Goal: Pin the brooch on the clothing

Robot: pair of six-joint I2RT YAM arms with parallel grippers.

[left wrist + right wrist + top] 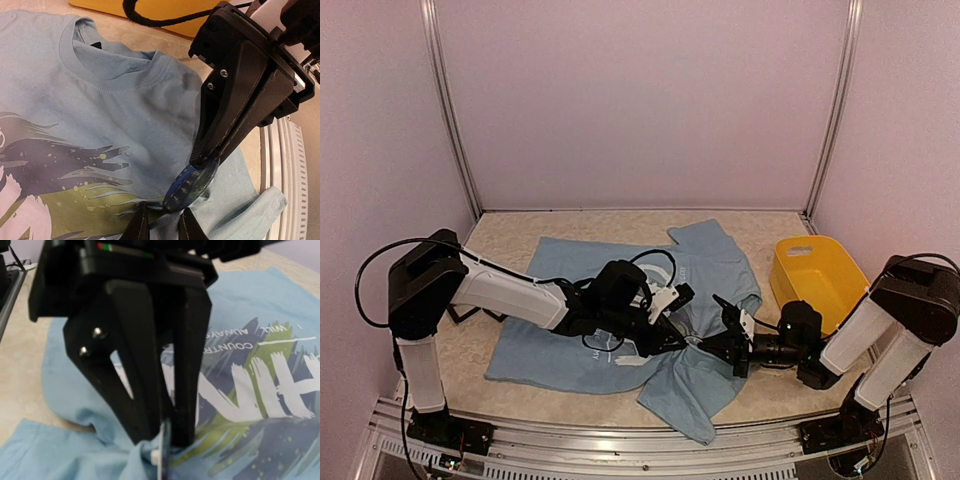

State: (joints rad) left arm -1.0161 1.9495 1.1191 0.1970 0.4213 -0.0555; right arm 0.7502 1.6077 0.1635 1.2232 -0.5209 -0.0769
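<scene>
While both arms reach low across the worktop [510, 232] and meet tip to tip, the right gripper [202, 161] angles only slightly downward, its jaws pinching the brooch [190, 186] by its edge. Just beneath that badge, the left gripper [163, 436] has its jaws slightly apart on a raised fold of the clothing [125, 115]. The brooch touches the bunched cloth between the two sets of jaws.
</scene>
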